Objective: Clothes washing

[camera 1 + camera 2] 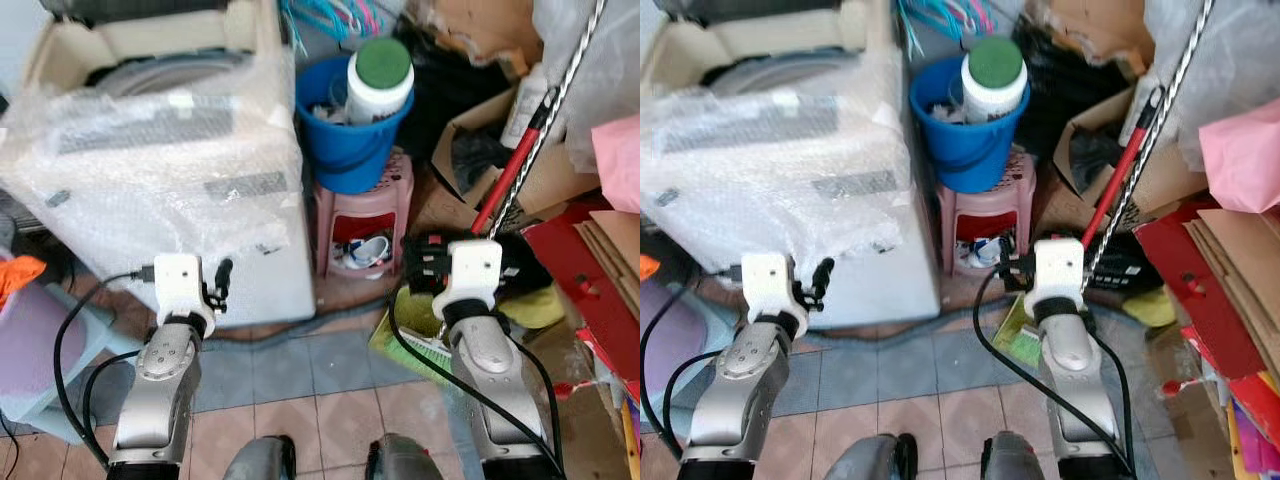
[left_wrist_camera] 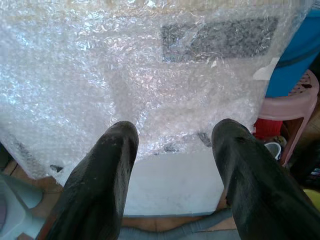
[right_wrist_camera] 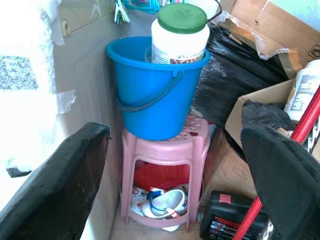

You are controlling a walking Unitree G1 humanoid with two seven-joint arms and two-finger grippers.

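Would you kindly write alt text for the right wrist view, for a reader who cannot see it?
A blue bucket holding a white jar with a green lid stands on a pink plastic stool, framed by the open right gripper. A red-handled pole and cardboard boxes stand beside them.

One washing machine [image 1: 160,160], one blue bucket [image 3: 150,90], one pink stool [image 3: 165,165], perhaps two cardboard boxes [image 1: 500,160].
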